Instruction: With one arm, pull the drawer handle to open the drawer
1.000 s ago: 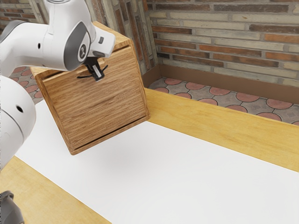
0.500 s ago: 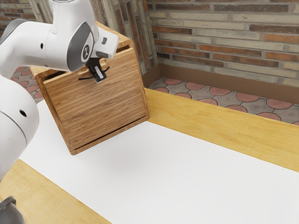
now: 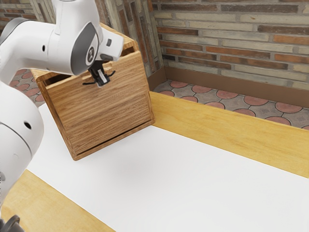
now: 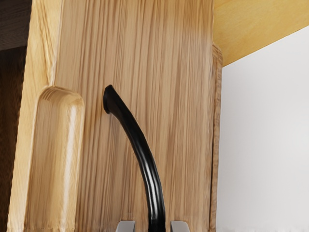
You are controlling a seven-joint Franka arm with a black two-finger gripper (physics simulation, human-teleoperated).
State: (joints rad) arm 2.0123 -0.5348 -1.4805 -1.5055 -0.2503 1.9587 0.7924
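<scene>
Your drawer handle [image 3: 91, 81] is a thin black curved bar mounted high on the drawer front [image 3: 101, 108], the large grained panel that makes up most of the cabinet's face. In the wrist view the drawer handle [image 4: 137, 150] arches off the wood and runs down between the two grey finger pads [image 4: 125, 226].

Your tool [image 3: 100, 77] is at the middle of that bar. Its black fingers are drawn in close and clamp the bar from both sides, with nothing else in their grip.

The drawer front stands slightly proud of the cabinet [image 3: 123, 42]. A dark slit shows behind its upper edge, under the cabinet's top board, and the wrist view shows the same shadowed interior beside the panel's edge. Low on the cabinet's face, a thin seam separates the drawer front from the base strip.

The white arm [image 3: 48, 43] reaches across in front of the cabinet's top corner to bring the tool there.

The cabinet sits skewed on a white mat [image 3: 169, 179], which covers the middle of the wooden bench [image 3: 231, 130]. The mat stretches away from the cabinet's face. Behind the cabinet are a brick wall [image 3: 231, 34] and a patterned tile floor [image 3: 231, 104].
</scene>
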